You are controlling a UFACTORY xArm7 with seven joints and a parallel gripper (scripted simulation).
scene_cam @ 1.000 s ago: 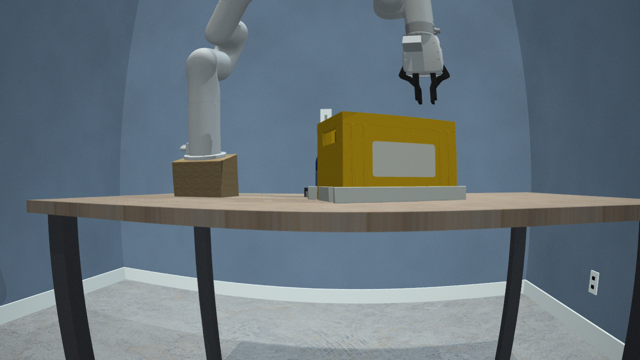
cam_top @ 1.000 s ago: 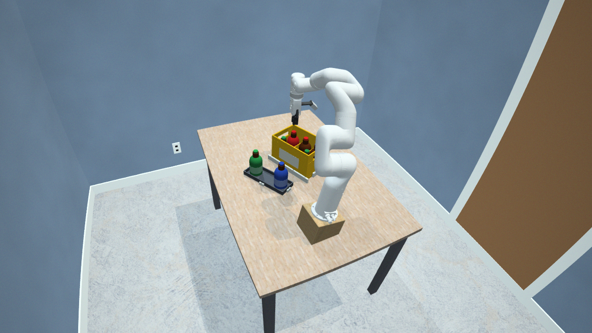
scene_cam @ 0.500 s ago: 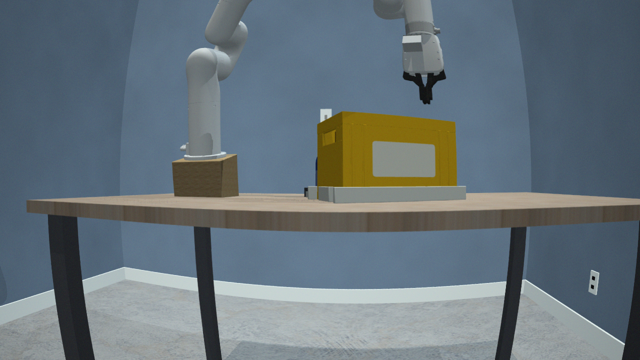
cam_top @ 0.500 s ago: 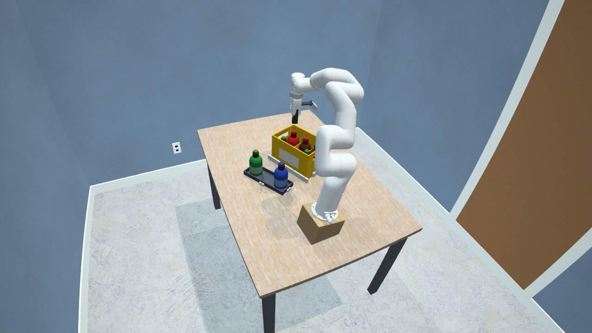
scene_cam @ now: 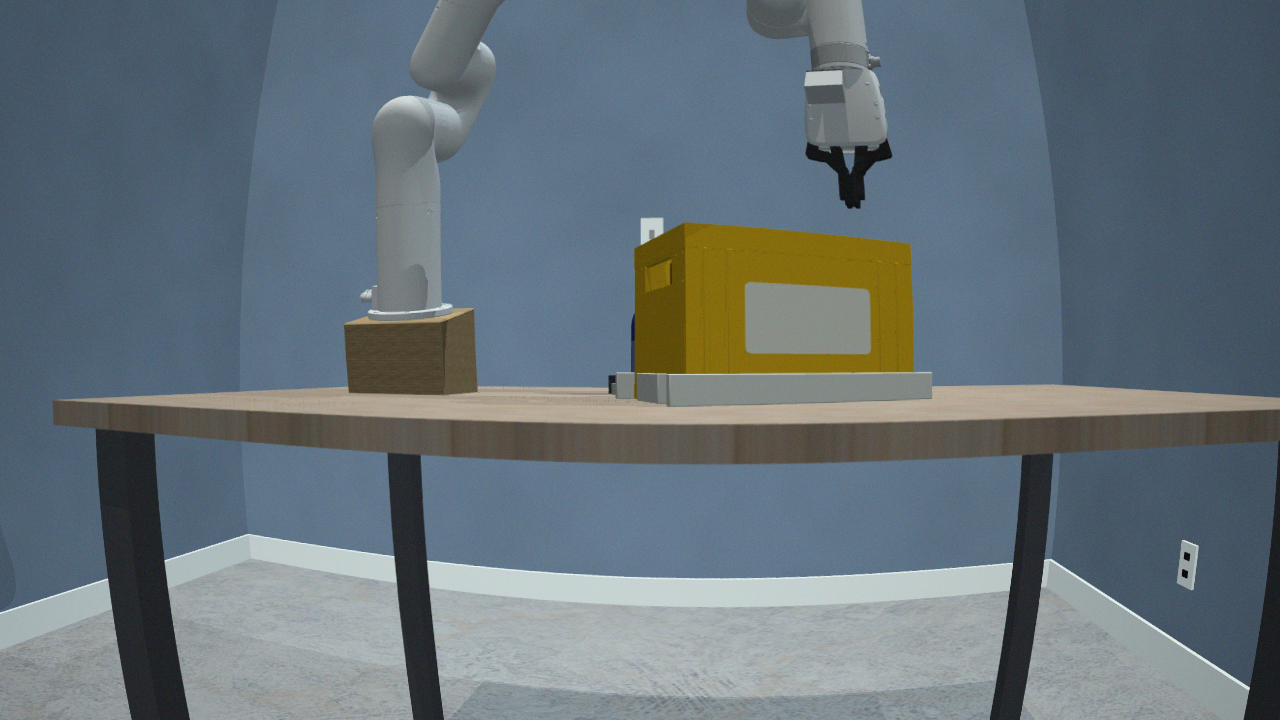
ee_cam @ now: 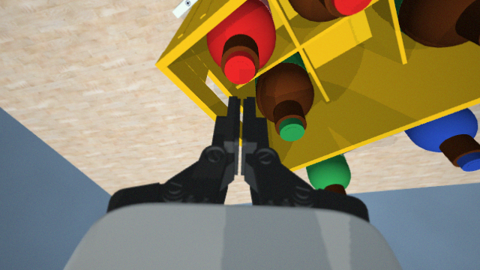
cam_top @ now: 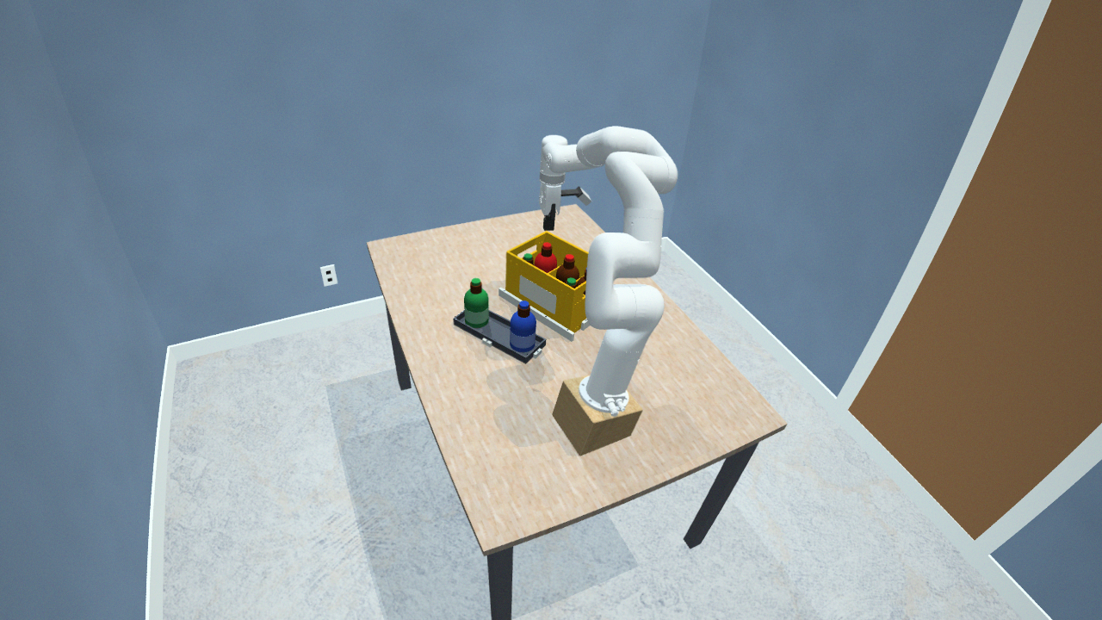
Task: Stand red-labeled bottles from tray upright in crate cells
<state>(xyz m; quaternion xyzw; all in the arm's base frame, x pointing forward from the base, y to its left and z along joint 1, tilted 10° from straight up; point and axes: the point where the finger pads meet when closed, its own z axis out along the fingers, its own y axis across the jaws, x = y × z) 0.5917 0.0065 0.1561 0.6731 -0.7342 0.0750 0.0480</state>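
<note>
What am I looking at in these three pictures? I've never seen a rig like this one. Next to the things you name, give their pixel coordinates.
A white jointed arm, bolted to a wooden block (cam_top: 573,424) (scene_cam: 393,358), carries a gripper (cam_top: 548,228) (scene_cam: 853,204) (ee_cam: 241,114) with black fingers. They are closed together and hold nothing.

The top picture looks down on the table from high up. The exterior one looks level across it. The wrist one looks past the fingers from the arm's end.

On the table stand a yellow crate (cam_top: 517,279) (scene_cam: 716,331) (ee_cam: 187,94) with bottles, including a red one (cam_top: 545,263) (ee_cam: 259,37), and a dark tray (cam_top: 500,334) carrying a green bottle (cam_top: 476,302) (ee_cam: 330,172) and a blue one (cam_top: 523,326) (ee_cam: 446,127).
</note>
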